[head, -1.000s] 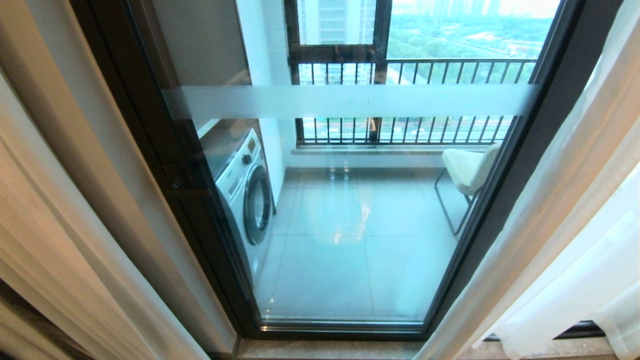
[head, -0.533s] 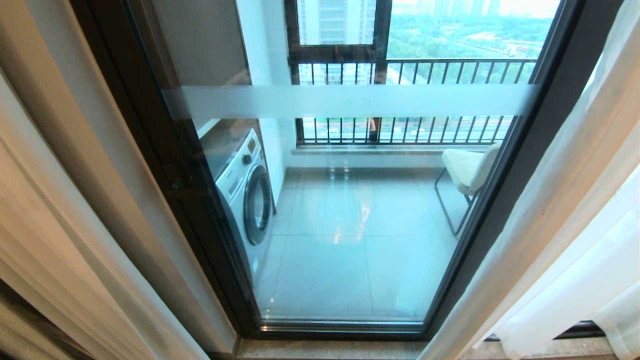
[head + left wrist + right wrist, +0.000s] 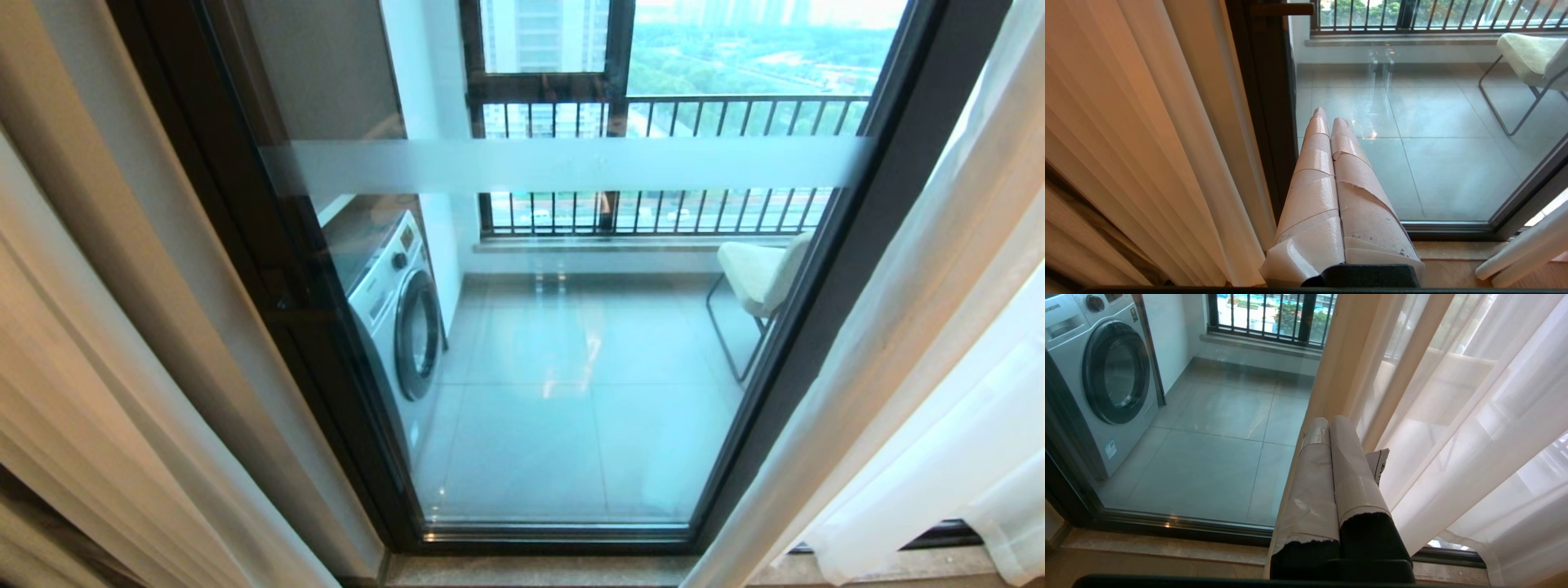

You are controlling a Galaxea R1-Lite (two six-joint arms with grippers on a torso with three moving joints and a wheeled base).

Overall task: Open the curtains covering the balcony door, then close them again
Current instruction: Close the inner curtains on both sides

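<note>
With both the left gripper [image 3: 1327,116] and right gripper [image 3: 1329,424] pressed shut and empty, I worry they'd slide off the sheer curtains [image 3: 922,367] at frame right, leaving the balcony door [image 3: 571,327] uncovered.

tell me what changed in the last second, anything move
Only the head view shifted a little, so the camera moved, not the scene. The curtains hang parted at both sides, the balcony door is uncovered, and both grippers, left and right, stayed shut, holding nothing.
</note>
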